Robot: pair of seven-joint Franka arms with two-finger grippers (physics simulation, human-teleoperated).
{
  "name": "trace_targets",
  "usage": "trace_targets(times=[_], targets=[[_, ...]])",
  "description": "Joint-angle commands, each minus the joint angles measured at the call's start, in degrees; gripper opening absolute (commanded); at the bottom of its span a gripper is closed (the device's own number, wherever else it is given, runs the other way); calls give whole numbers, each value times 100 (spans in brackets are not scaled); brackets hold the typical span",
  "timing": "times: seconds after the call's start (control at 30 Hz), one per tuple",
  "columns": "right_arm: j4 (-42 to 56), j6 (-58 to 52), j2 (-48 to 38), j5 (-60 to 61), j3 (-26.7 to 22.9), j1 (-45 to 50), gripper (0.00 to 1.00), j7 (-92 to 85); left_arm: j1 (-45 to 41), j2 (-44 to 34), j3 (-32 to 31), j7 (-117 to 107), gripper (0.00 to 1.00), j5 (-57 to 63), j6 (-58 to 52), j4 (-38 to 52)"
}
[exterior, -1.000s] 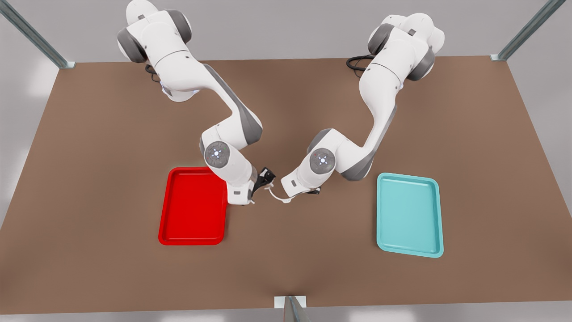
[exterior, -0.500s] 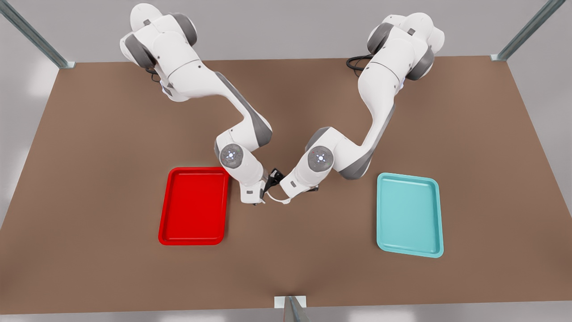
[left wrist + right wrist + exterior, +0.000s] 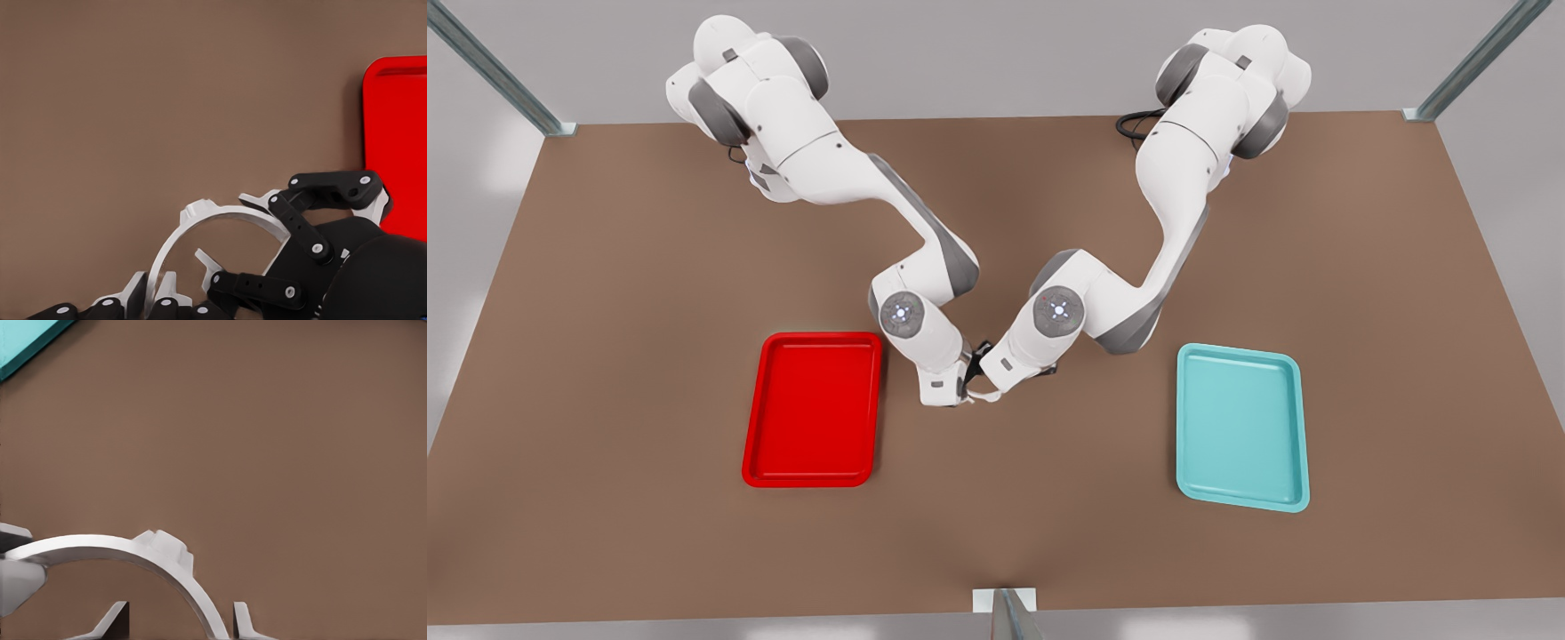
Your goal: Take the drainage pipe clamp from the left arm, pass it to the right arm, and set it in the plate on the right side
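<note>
Hanging mid-frame in the front view, the drainage pipe clamp (image 3: 980, 396) is pinched at one end by the left gripper (image 3: 152, 300). The right gripper (image 3: 180, 620) straddles its arc, fingers spread. The plate (image 3: 811, 409) sits lower left, apart.

Matt brown surface (image 3: 649, 356); glossy red plastic-looking plate (image 3: 811, 409); smooth teal tray (image 3: 1242, 427); matt white drainage pipe clamp (image 3: 200, 223); brushed-metal frame posts (image 3: 489, 64).

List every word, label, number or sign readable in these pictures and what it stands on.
None can be read.
The red tray, the teal tray, the white clamp and the table carry no writing.
The small dark marks on the arms' white wrists are too small to read.
</note>
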Motion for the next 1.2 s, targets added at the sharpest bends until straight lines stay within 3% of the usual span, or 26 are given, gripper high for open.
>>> trace_targets(times=[0.0, 0.03, 0.07, 0.23, 0.33, 0.4, 0.47, 0.5, 0.53, 0.57, 0.77, 0.8, 0.83, 1.03, 1.17], targets=[[2, 110, 0, -180, -1, 1, 21, -5, 2, -7, -2, -293, 75, 2, 0, 3], [-7, 110, 0, -171, -1, 1, 21, -14, 10, -7, -2, -293, 96, 2, 0, 3], [-16, 66, -17, -232, -10, 53, 21, 39, 11, -7, 7, -302, 100, 10, 0, 21], [-95, 13, 0, -365, -71, -131, 21, -119, 379, -147, 7, -240, 100, -7, -255, 21], [-261, -189, -9, -523, -80, -553, 21, -128, 1679, -736, -2, 1121, 100, -7, -2030, 30], [-455, -927, -272, -1084, -151, -1080, 21, -172, 2611, -1272, 7, 1851, 100, 2, -3040, 30], [-710, -1103, -474, -1155, -186, -1519, 21, -181, 3034, -1580, -45, 2186, 100, 2, -3770, 39], [-789, -1112, -527, -1278, -186, -1748, 21, -356, 3051, -1790, -10, 2168, 100, 45, -3807, -5], [-938, -1112, -615, -1515, -186, -1977, 21, -418, 2771, -3064, 296, 2151, 100, 116, -2770, -1629], [-1175, -1138, -791, -1937, -186, -2153, 21, -427, 2735, -3004, 350, 2159, 100, 98, -3471, -1403], [-1852, -1007, -879, -2658, -282, -2583, 21, -515, 2717, -2960, 157, 2150, 100, 151, -3912, -1403], [-1844, -998, -835, -2650, -282, -2583, 25, -506, 2718, -2969, 157, 2150, 100, 151, -3920, -1403], [-1826, -980, -809, -2650, -274, -2583, 100, -506, 2691, -2986, 157, 2142, 100, 151, -4008, -1403], [-1449, -1279, -870, -2597, -256, -2583, 100, -488, 2682, -3048, 60, 2150, 100, 142, -4263, -1394], [1398, -5267, -1124, -2579, -309, -2408, 100, 944, 2682, -3048, 25, 2150, 100, 142, -4333, -1394]])
